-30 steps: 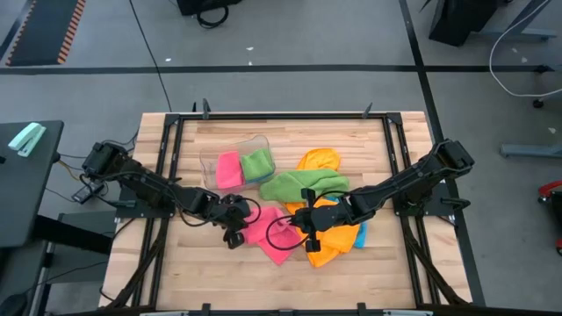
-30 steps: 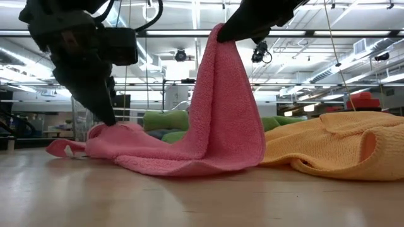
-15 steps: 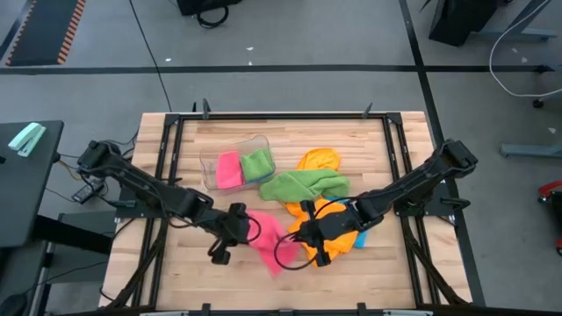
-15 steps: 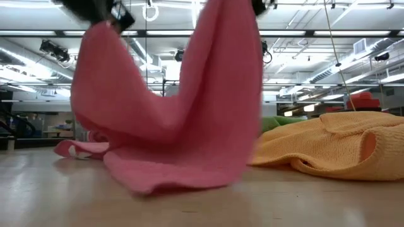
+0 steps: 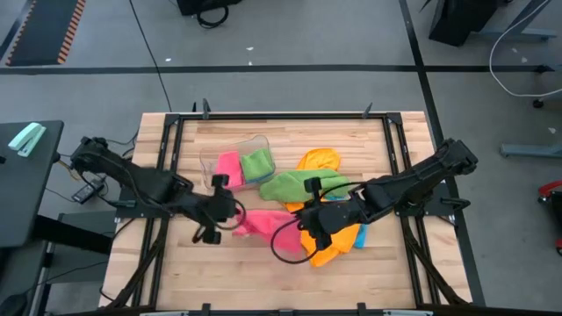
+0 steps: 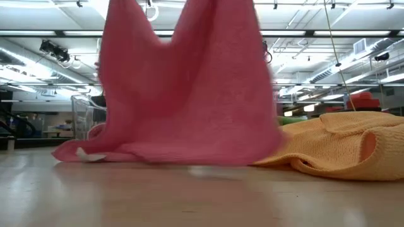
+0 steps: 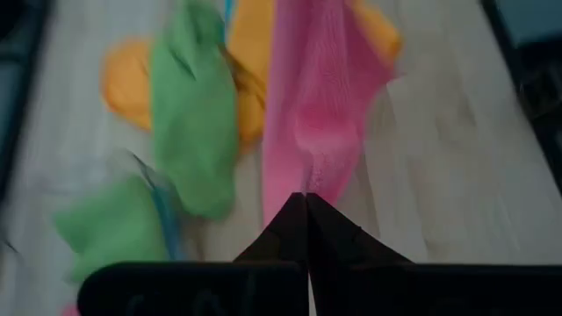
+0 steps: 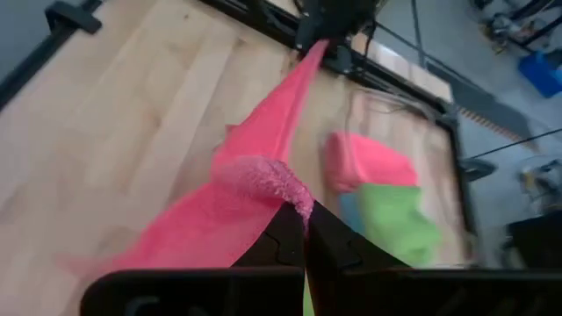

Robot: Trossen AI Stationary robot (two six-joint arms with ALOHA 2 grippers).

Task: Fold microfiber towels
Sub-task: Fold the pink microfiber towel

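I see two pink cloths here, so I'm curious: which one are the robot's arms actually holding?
The loose pink towel, stretched between the left gripper and right gripper, both jaws shut on it. The other pink towel lies folded in the clear tub beside a green one.

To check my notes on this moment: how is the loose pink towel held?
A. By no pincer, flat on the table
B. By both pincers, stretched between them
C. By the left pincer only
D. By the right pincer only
B: the pink towel spans from the left pincer to the right pincer, each shut on a corner.

A robotics lab or workshop: grey concrete floor [image 5: 290,83], black-framed wooden worktable [image 5: 219,272], rows of fluorescent ceiling lights [image 6: 328,31].
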